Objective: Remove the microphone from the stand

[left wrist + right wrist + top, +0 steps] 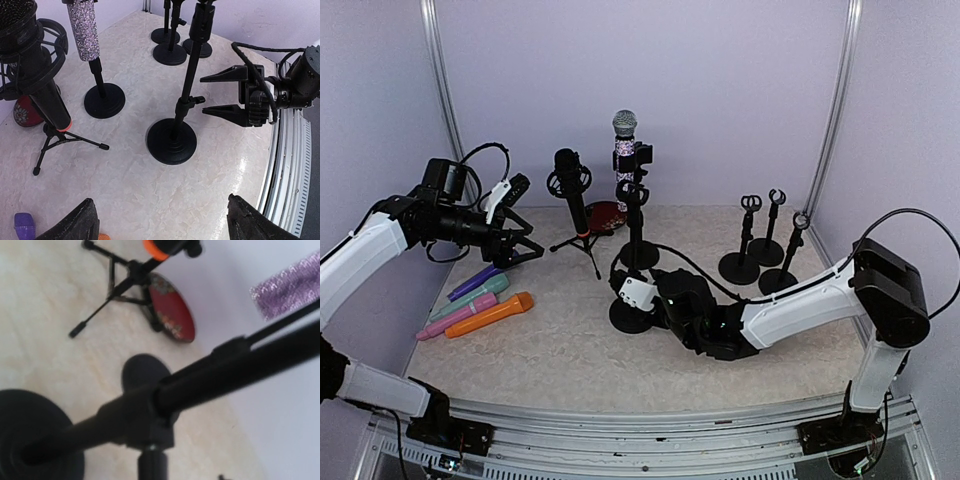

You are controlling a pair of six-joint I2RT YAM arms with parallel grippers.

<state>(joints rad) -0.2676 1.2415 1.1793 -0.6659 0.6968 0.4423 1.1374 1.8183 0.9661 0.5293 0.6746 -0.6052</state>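
A glittery microphone [625, 150] with a silver head stands in a clip on a round-based stand [640, 255] at the back. To its left, a black microphone [570, 180] sits in a shock mount on a tripod [582, 243]. My right gripper [202, 95] is open, its fingertips beside the pole of the front stand [171, 141], level with the pole's joint. That pole [200, 385] fills the right wrist view, blurred. My left gripper [525, 248] hangs open at the left, above the loose microphones, holding nothing.
Several loose microphones lie at the left, among them an orange one [490, 315] and a purple one [473, 283]. Three empty stands [765, 250] stand at the right. A red disc [605, 215] lies behind the tripod. White walls close in the back and sides.
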